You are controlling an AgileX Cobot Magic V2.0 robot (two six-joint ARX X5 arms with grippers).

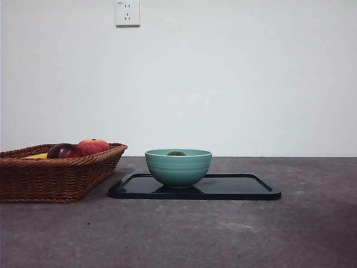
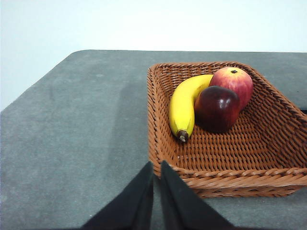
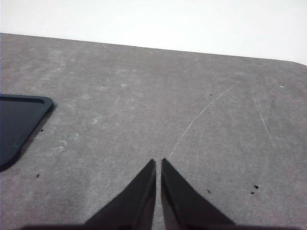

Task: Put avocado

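Presently: avocado (image 1: pixel 176 153) seated inside teal bowl (image 1: pixel 178 167) on black tray (image 1: pixel 245 190), only its top showing. Left gripper (image 2: pixel 157 165) by wicker basket (image 2: pixel 230 179), right gripper (image 3: pixel 159 162) over bare desk (image 3: pixel 192 110); both jaws closed together, empty. Long axis indeterminate. Nearer arm undetermined.

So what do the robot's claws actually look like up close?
Only the tips show. The left gripper and the right gripper look alike: each has two plain matte black jaws, broad at the base and tapering to narrow points like flat wedges. No cables, markings or coverings are visible on them, and the arms behind them are out of view.
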